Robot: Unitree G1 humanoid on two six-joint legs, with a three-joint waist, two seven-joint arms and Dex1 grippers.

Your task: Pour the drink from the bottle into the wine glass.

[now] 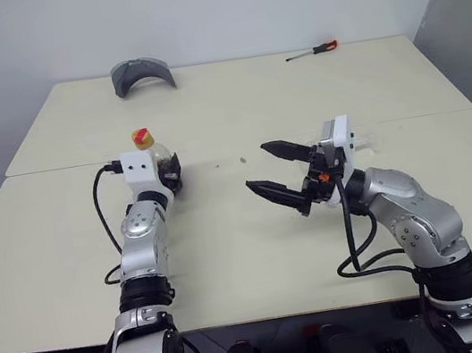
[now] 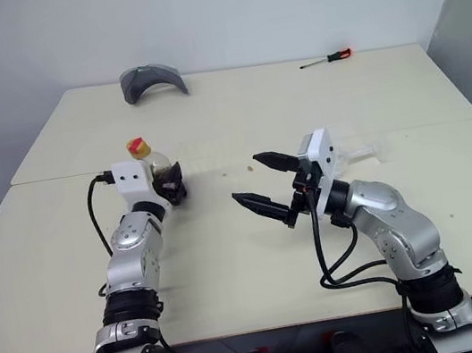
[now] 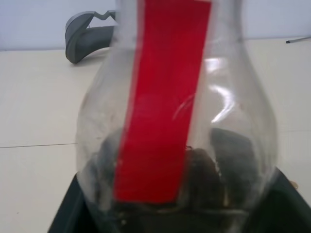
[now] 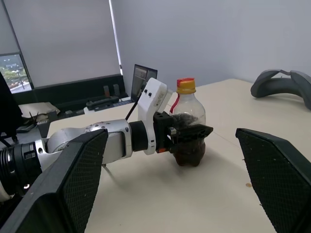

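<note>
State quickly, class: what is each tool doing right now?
Left tool: closed around the bottle, which stands on the table.
Right tool: open, holding nothing.

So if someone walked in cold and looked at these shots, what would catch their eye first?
Probably the bottle with its yellow cap, standing on the table with the left gripper around its dark lower body. Next, the right gripper, its black fingers spread wide above the table's middle. At the far edge lie a grey curved object and a screwdriver.
</note>
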